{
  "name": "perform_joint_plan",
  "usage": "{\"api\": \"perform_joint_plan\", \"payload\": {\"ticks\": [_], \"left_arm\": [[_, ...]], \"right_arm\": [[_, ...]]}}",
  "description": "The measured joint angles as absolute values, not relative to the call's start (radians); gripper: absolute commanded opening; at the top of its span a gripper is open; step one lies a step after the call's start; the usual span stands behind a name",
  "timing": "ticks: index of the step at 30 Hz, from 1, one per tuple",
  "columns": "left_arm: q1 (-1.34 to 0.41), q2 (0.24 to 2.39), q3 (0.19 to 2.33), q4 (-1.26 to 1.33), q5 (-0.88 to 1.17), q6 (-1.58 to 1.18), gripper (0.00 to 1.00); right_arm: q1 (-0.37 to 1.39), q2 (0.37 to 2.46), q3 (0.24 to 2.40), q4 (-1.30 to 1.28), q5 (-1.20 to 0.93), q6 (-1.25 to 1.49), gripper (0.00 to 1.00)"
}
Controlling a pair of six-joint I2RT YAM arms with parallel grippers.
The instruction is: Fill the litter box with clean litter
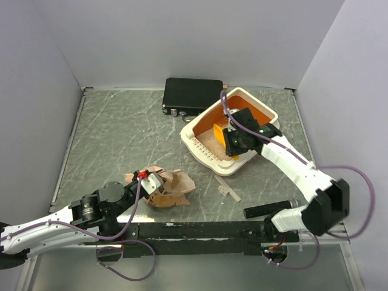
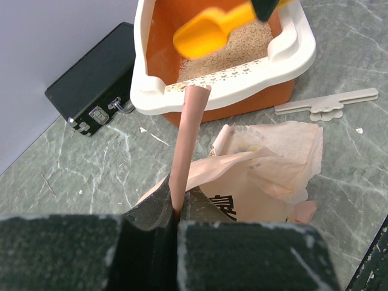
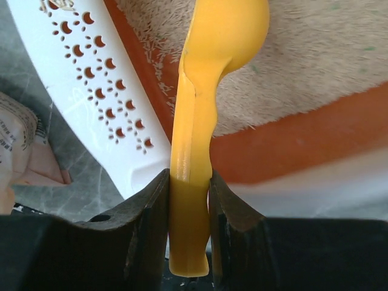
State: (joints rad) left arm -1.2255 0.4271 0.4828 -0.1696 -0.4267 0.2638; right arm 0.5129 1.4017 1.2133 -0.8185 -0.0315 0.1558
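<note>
The litter box (image 1: 264, 111), cream-rimmed and orange inside, stands at the back right with its slotted grille (image 3: 85, 73) towards me. Clean litter (image 1: 208, 141) covers part of its floor (image 3: 315, 54). My right gripper (image 1: 233, 138) hangs over the box, shut on the handle of a yellow-orange scoop (image 3: 206, 91) whose bowl is above the litter. My left gripper (image 1: 151, 180) is well above the table at the front left, shut on a raised edge (image 2: 188, 133) of the crumpled paper bag (image 2: 267, 163), which lies on the table. In the left wrist view the box (image 2: 297, 48) and the scoop (image 2: 203, 35) show beyond the bag.
A flat black case (image 1: 191, 96) lies behind the box, touching or nearly touching its far corner. A flat cream plastic piece (image 1: 227, 188) lies in front of the box, and a black bar (image 1: 267, 210) near the right arm's base. Grey walls close in three sides.
</note>
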Motion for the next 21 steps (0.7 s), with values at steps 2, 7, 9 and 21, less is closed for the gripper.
{"api": "perform_joint_plan", "payload": {"ticks": [2,7,9,21], "left_arm": [[-1.225,0.427,0.483,-0.17,-0.426,0.264,0.09],[-1.225,0.452,0.501,-0.183,-0.423,0.266,0.28],[-1.225,0.485,0.536,-0.202,-0.424,0.266,0.3],[-1.225,0.573,0.698,-0.3,-0.424,0.262,0.54]], "right_arm": [[0.513,1.337,1.205,-0.832,-0.004,0.156,0.0],[0.519,1.309,1.226,-0.868,0.02,0.147,0.0],[0.527,1.334,1.233,-0.888,0.046,0.139,0.0],[0.622,1.411,1.359,-1.01,0.195,0.131,0.0]]}}
